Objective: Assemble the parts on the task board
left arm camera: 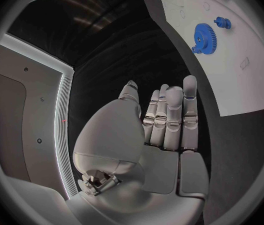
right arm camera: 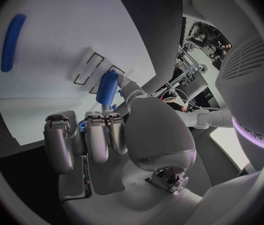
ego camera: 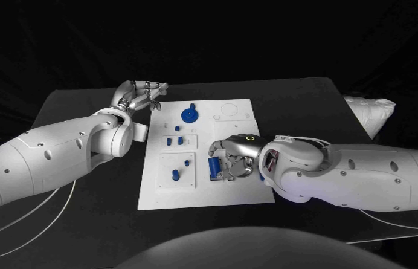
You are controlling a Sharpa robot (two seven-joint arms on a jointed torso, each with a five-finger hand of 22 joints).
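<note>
Blue and rod-shaped, the part (right arm camera: 107, 87) that matters now sits pinched in the right hand (ego camera: 234, 157), caught between the thumb and the curled fingers (right arm camera: 98, 135), with most of its length sticking out beyond them toward the task board (ego camera: 235, 191). In the right wrist view its long axis runs roughly in line with the outlined slots (right arm camera: 101, 67) printed on the board just past its free end, so the coming move looks like a short push forward and down rather than any turning of the wrist. A second blue bar (ego camera: 213, 167) lies flat on the board just beside the right hand, on the side toward the board's right edge.

Taking the board as landmark, the right hand hangs over its near right portion, while the left hand (ego camera: 138, 98) is off the board's far left corner, above the black counter (ego camera: 301, 97), fingers apart and holding nothing. The blue gear (ego camera: 191, 113) on the far part of the board lies nearer that left hand. My judgement: the right hand is the one placed to act.
</note>
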